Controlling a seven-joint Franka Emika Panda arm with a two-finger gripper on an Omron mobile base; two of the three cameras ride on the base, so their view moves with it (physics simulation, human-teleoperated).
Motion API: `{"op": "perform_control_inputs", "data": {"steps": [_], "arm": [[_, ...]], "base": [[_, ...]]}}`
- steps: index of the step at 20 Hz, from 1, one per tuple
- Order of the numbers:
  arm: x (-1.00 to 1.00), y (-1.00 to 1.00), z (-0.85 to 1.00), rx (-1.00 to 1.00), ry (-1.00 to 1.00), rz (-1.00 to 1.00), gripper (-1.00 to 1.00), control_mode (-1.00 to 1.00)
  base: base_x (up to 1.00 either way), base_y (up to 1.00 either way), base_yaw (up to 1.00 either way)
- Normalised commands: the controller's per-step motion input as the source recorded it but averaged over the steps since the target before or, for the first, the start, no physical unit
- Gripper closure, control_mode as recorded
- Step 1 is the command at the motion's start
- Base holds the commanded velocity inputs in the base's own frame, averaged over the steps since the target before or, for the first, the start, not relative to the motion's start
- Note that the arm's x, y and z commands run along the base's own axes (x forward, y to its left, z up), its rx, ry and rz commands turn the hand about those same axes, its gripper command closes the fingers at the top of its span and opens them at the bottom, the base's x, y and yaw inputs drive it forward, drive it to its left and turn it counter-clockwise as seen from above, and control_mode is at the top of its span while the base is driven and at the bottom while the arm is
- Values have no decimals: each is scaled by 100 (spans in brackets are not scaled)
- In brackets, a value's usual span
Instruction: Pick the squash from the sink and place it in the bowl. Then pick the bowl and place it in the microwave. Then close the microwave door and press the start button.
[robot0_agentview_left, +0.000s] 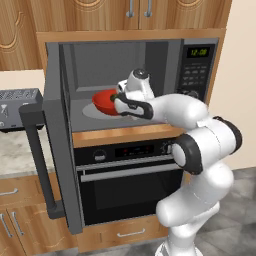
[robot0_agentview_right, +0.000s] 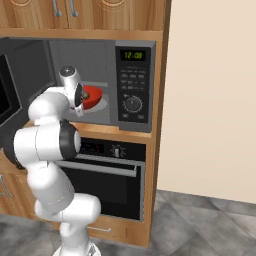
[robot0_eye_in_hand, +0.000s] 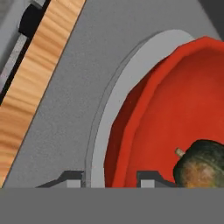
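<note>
Inside the microwave (robot0_agentview_left: 150, 60), hand view reveals squash (robot0_eye_in_hand: 202, 164) in bowl (robot0_eye_in_hand: 175, 109); tool (robot0_eye_in_hand: 109, 177) straddles rim, jaws apart.

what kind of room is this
A home kitchen, apparently a rendered one: a built-in microwave stands open above an oven, wooden cabinets surround both, and a toaster sits on the counter.

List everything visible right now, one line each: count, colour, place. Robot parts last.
microwave: 1, dark grey, built in under the wood cabinets
microwave door: 1, grey, swung wide open to the left
turntable: 1, pale grey, on the microwave floor
bowl: 1, red, on the turntable
squash: 1, dark green, inside the bowl
oven: 1, black, below the microwave
toaster: 1, grey, on the counter at left
arm: 1, white, reaching into the microwave
hand: 1, fingers straddling the bowl rim
</note>
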Motion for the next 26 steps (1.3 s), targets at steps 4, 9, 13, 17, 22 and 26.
{"op": "perform_control_inputs", "data": {"steps": [4, 9, 13, 17, 22, 26], "arm": [[-98, -23, 10, 12, -3, 0, -100, -100], [-100, -22, 24, 8, 1, 0, -100, -100], [-100, -9, 69, 0, 11, 0, -100, -100], [-100, -1, 83, 0, 14, 0, -100, -100], [-100, -5, 53, 0, 5, 3, -100, -100], [-100, -12, 6, 0, -5, 9, -100, -100]], "base": [[0, 0, 0], [0, 0, 0], [0, 0, 0], [0, 0, 0], [0, 0, 0], [0, 0, 0]]}}
